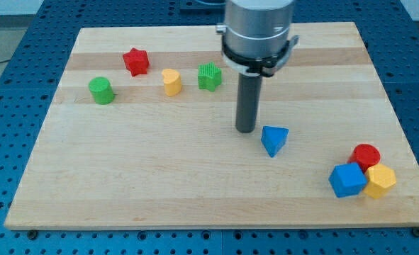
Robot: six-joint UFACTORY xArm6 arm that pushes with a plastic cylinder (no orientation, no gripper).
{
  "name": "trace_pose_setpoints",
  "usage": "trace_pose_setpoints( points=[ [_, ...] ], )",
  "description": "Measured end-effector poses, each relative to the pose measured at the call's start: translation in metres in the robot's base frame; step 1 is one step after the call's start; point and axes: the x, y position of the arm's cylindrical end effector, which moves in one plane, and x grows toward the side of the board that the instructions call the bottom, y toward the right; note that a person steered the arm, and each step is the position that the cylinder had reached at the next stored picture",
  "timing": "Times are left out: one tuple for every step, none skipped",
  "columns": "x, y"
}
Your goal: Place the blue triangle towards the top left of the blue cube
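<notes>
Arm, single: silver-grey cylindrical wrist housing entering from the view's top, right of centre, ringed at its base by a black collar. Rod: straight, dark, vertical, descending from the collar (no tilt discernible). My tip (246, 130): the rod's lower end, down at the wooden board's surface, roughly mid-board.

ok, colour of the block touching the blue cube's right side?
Yellow block, right of the blue cube; camera view.

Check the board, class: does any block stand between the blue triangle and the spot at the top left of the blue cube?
Nothing visible does. The blue triangle lies left of and above the blue cube, with bare wood between them. My tip sits just left of the triangle.
</notes>
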Motion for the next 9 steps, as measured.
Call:
trace_pose_setpoints(
  points=[
    [0.005,0.016],
    [0.014,0.052],
    [0.021,0.065],
    [0.023,0.067],
    [0.029,0.072],
    [0.038,0.091],
    [0.039,0.112],
    [0.040,0.130],
    [0.046,0.142]
  ],
)
